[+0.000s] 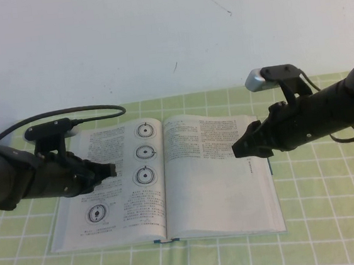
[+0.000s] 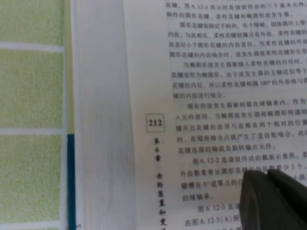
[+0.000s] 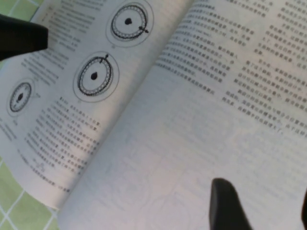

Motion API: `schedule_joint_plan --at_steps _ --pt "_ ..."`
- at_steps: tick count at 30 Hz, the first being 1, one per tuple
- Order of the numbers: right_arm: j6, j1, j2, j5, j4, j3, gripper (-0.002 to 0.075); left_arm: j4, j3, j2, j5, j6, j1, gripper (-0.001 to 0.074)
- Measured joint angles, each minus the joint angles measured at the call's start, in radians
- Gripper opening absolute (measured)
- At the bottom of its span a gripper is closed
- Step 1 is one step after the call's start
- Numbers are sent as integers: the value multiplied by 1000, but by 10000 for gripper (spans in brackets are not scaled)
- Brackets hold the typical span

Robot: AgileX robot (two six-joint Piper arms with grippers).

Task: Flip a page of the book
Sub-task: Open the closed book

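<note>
The book (image 1: 164, 191) lies open and flat on the table, with thin blue cover edges showing. Its left leaf (image 1: 125, 207) carries several small circle diagrams. The page (image 1: 221, 191) is the right leaf, text columns up, with faint ring drawings showing through in the right wrist view (image 3: 192, 143). My left gripper (image 1: 108, 170) is shut and empty just above the left leaf's outer text, near page number 212 in the left wrist view (image 2: 268, 173). My right gripper (image 1: 239, 148) is open and empty above the page's upper part; in the right wrist view (image 3: 261, 206) its fingers (image 3: 225, 206) stand apart over the paper.
A green and white checked cloth (image 1: 325, 218) covers the table round the book. A plain white wall (image 1: 154, 33) stands behind. The left arm's black cable (image 1: 86, 110) arches over the table's far left.
</note>
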Motion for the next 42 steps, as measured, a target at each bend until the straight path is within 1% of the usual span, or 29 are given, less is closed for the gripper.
schedule_joint_plan --at_steps 3,7,12,17,36,42 --pt "58 0 36 4 -15 -26 328 0 0 0 -1 -1 0 -4" --pt "155 0 87 38 -77 -73 329 0 0 0 -1 -1 0 -4" --pt "319 0 116 82 -204 -106 329 0 0 0 -2 -1 0 -4" --pt "423 0 125 96 -292 -106 329 0 0 0 -5 -1 0 -4" --pt "448 0 165 96 -306 -109 330 -8 -10 34 15 -2 4 -4" --pt "444 0 184 104 -284 -116 329 -54 -10 39 16 2 7 -4"
